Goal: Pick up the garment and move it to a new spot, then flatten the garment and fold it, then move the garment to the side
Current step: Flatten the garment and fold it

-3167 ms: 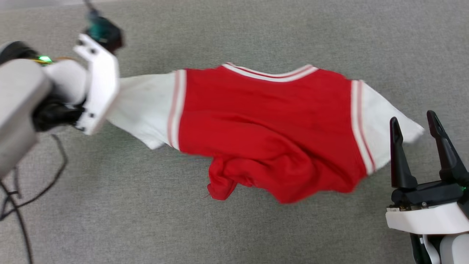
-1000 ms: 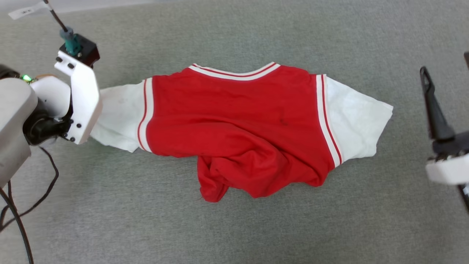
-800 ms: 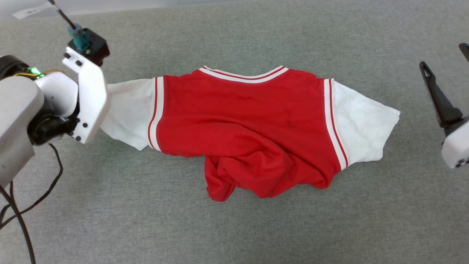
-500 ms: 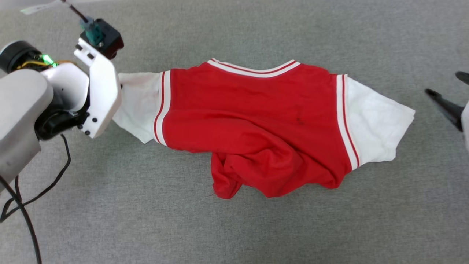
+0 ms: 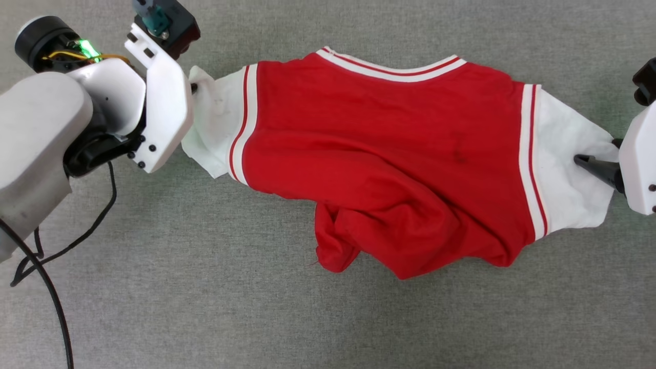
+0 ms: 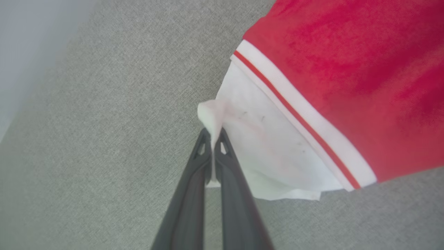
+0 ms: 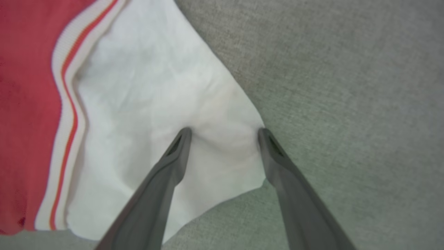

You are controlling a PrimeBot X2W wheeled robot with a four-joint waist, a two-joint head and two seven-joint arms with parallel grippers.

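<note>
The garment [image 5: 389, 154], a red jersey with white sleeves and striped trim, lies spread sideways on the grey carpet, its lower hem bunched at the front. My left gripper [image 6: 213, 133] is shut on the edge of the left white sleeve [image 6: 270, 149], at the head view's upper left [image 5: 192, 87]. My right gripper [image 7: 223, 133] stands open over the right white sleeve [image 7: 156, 90], one fingertip on the cloth and the other at the sleeve's edge. In the head view one dark finger [image 5: 594, 169] of it reaches over that sleeve [image 5: 569, 169] from the right edge.
Grey carpet [image 5: 205, 307] runs all around the garment. A black cable [image 5: 51, 287] trails across it at the lower left below my left forearm [image 5: 36, 138]. A pale wall or floor strip [image 6: 31, 41] shows at the left wrist view's upper left.
The head view has shifted, so the garment sits higher and larger in it. My right gripper has come in from the right edge onto the right sleeve. The left gripper keeps its hold.
</note>
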